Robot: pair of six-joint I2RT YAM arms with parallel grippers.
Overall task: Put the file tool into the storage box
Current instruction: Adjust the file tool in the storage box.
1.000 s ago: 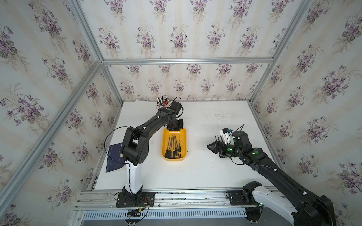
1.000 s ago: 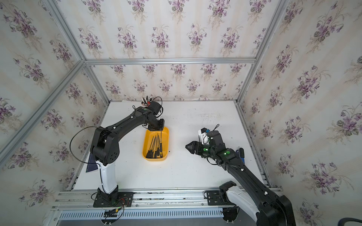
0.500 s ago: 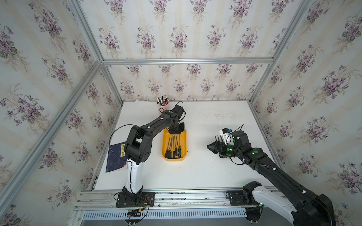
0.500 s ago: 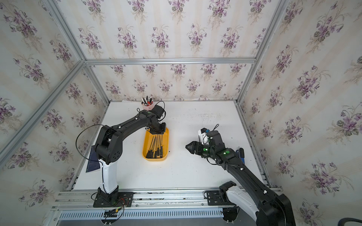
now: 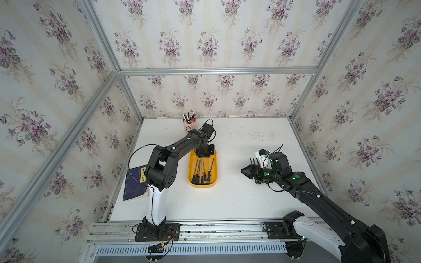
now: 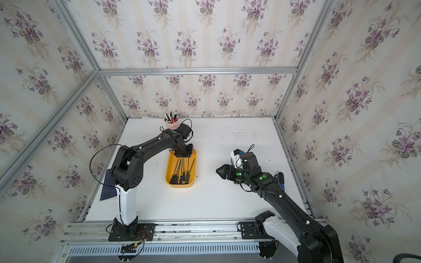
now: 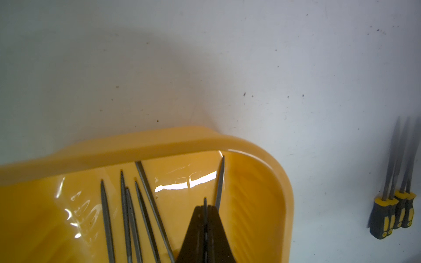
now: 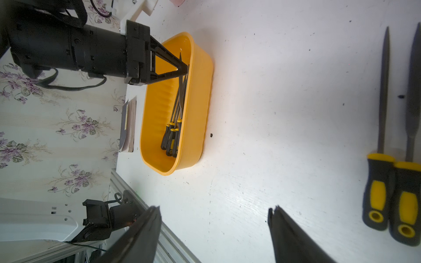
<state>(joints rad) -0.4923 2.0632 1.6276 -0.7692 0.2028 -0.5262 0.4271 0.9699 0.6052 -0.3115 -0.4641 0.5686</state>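
Your left gripper [image 7: 205, 210] pinches a file tool [image 7: 205, 201], lengthwise over the far end of the storage box [image 7: 159, 143]; your right gripper [image 8: 214, 209] gapes empty, farther off.

A white table [image 5: 239, 200] fills the floor of the cell, its surface scuffed and dotted with dark specks [image 8: 211, 135]. At its far edge, left of the middle, stands a small pink cup [image 5: 188, 126] holding several pens [image 5: 189, 117] upright, some black, some red. A dark blue booklet [image 5: 136, 183] with a yellow label lies flat at the left edge; in the right wrist view it shows edge-on [image 8: 128, 125]. Near the right edge lies a small blue and black object [image 6: 282, 185], too small to identify. Floral wallpaper [image 5: 205, 45] with purple flowers covers the walls, held by aluminium bars [image 5: 216, 71]. Metal rails [image 5: 216, 230] and a slotted strip [image 5: 193, 250] run along the near side.
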